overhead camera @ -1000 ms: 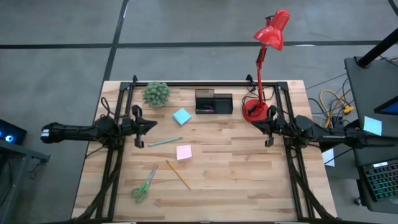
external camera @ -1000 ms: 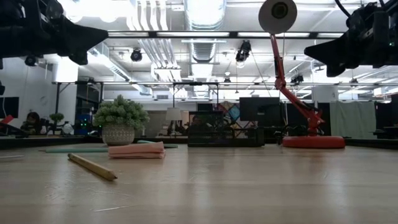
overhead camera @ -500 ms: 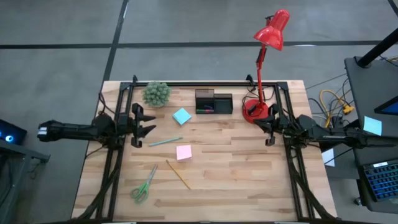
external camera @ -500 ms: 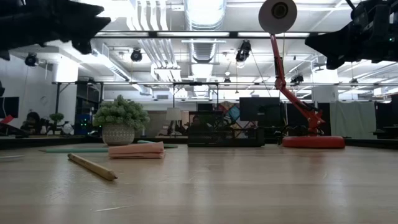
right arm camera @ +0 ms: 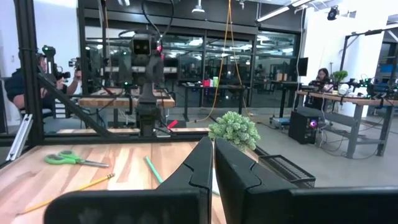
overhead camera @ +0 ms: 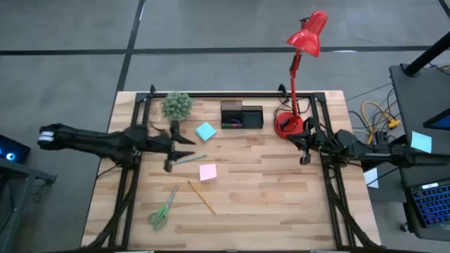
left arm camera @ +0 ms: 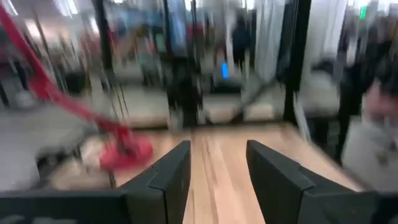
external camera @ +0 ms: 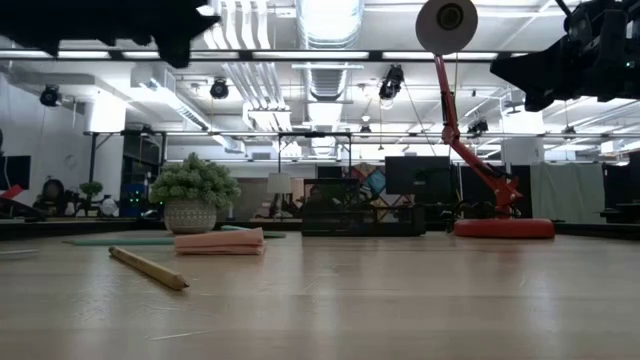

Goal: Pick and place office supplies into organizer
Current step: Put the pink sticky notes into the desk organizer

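Reaching over the pale wooden plank surface (overhead camera: 281, 204), the left end effector (overhead camera: 175, 145) hangs above the boards on the near side of the small green potted plant (overhead camera: 176, 105), its two dark fingers (left arm camera: 168, 177) spread with a clear gap between them and nothing held. It sits high above the end of the teal pen (overhead camera: 187, 159) that lies farther from the organizer; it does not touch the pen.

The right end effector (overhead camera: 303, 147) waits beside the round base of the red desk lamp (overhead camera: 290, 124), on the side away from the plant, its fingers (right arm camera: 199, 165) pressed together with nothing between them.

The small black rectangular desk organizer (overhead camera: 241, 115) stands between the plant and the lamp base, with small coloured pieces in its compartments. A light-blue sticky-note square (overhead camera: 205, 131) lies just beside the organizer, toward the plant. The pen lies nearly parallel to the organizer's long side, slightly slanted. A pink sticky-note square (overhead camera: 207, 171) lies beyond the pen from the organizer. The yellow pencil (overhead camera: 202, 197) lies diagonally past the pink square, one end near it and the other pointing away from the organizer. The green-handled scissors (overhead camera: 163, 208) lie farthest from the organizer, handles away from it, blades angled back toward the pink square.
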